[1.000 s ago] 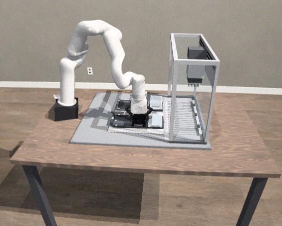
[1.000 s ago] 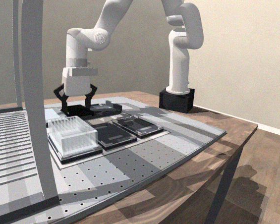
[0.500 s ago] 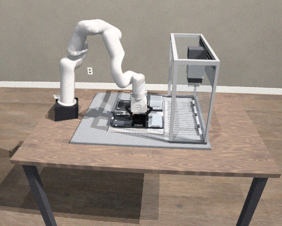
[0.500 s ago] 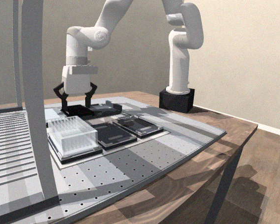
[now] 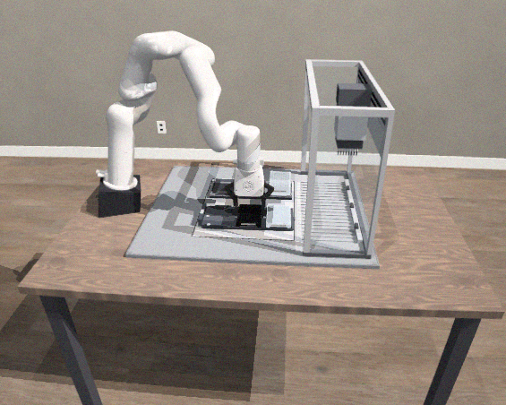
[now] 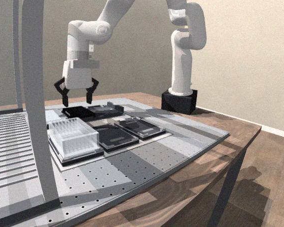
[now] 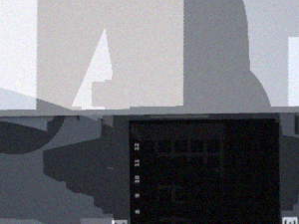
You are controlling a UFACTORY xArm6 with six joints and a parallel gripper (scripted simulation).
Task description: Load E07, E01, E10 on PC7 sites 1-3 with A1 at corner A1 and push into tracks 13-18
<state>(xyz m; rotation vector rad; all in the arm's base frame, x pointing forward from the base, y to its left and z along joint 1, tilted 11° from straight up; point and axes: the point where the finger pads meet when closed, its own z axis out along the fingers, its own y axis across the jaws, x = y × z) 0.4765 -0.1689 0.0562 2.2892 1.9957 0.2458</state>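
Fingers spread and empty, gripper (image 6: 76, 100) hovers over carrier PC7 (image 6: 78, 112); deep-well block E07 (image 6: 73, 136) sits in its nest.

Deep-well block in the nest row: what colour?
Clear, see-through with a whitish tint; the deep-well block sits on a black nest. Exterior view shows it best.

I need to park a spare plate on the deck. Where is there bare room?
Bare: the perforated deck strip between the nest row and the deck's near edge, and the stretch toward the arm's base. Crowded: under the open gripper, around the deep-well block.
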